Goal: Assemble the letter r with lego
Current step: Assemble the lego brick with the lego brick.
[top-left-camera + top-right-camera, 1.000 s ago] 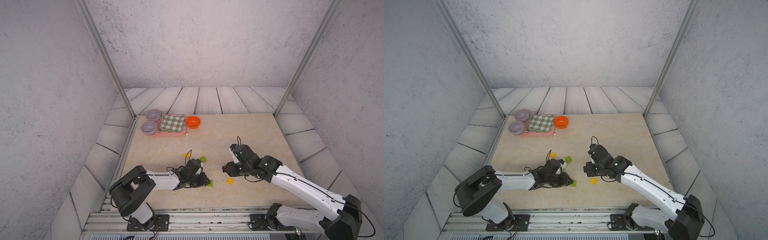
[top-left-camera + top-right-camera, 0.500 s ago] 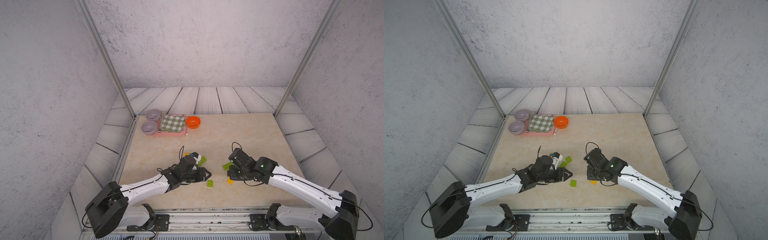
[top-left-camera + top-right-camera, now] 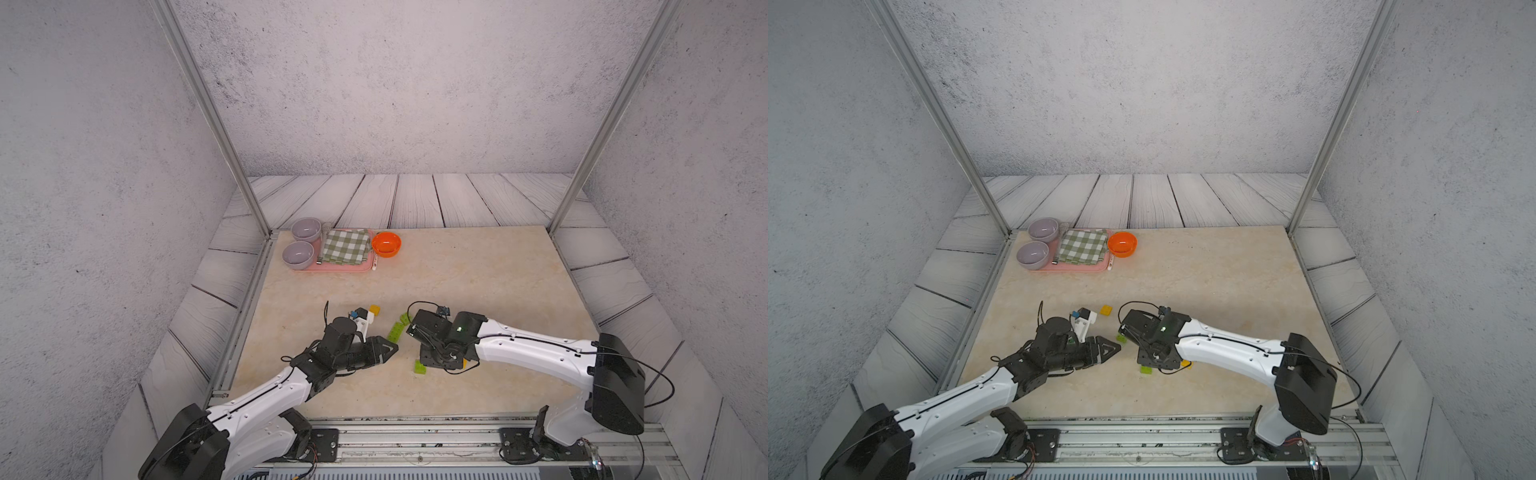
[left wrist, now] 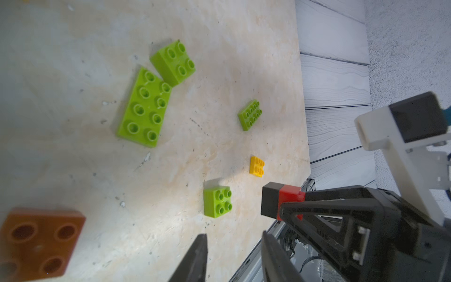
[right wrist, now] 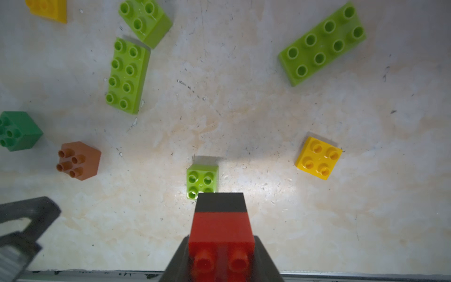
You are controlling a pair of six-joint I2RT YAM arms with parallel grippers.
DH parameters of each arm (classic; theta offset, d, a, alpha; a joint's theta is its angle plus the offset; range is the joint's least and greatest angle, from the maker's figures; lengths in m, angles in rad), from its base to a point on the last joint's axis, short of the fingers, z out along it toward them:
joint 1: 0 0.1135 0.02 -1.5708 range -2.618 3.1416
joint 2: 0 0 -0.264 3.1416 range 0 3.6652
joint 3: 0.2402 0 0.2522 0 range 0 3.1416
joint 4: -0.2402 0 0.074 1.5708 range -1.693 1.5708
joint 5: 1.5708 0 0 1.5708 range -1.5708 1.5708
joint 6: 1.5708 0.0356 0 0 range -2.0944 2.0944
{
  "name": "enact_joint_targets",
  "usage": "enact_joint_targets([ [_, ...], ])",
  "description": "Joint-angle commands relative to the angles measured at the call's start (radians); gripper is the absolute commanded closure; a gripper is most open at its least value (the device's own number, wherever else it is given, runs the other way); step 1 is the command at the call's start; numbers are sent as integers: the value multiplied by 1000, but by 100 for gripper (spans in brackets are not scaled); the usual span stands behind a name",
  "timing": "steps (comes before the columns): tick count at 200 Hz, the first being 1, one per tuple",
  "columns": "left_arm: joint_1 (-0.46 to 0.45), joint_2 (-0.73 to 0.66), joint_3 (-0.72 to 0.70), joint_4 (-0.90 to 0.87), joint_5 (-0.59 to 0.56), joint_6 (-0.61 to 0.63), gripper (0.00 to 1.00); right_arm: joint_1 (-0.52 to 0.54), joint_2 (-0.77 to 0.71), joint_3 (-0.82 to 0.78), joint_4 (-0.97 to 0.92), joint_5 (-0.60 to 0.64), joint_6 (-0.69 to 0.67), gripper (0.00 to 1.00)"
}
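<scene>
Marble tabletop (image 3: pixel 478 270); right hand (image 5: pixel 220 254) grips red-black stack (image 5: pixel 220 219)

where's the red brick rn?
Right wrist view: the red brick sits clamped in the right gripper, black brick on its end, near the table's front edge, beside a small lime green brick.

There is a lime green long brick (image 5: pixel 128 75), a red brick (image 5: pixel 220 229), a black brick (image 5: pixel 220 201), a green-and-white checked cloth (image 3: pixel 345 246) and an orange bowl (image 3: pixel 386 244).
</scene>
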Motion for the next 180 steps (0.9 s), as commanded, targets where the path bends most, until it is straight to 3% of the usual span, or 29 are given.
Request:
enact_joint_targets([
  [1, 27, 19, -25, 136, 94, -35, 59, 5, 24, 40, -59, 5, 79, 100],
  [105, 113, 142, -63, 299, 232, -74, 60, 26, 133, 107, -65, -28, 119, 100],
  [180, 127, 130, -79, 277, 257, -62, 57, 27, 209, 143, -67, -50, 118, 100],
])
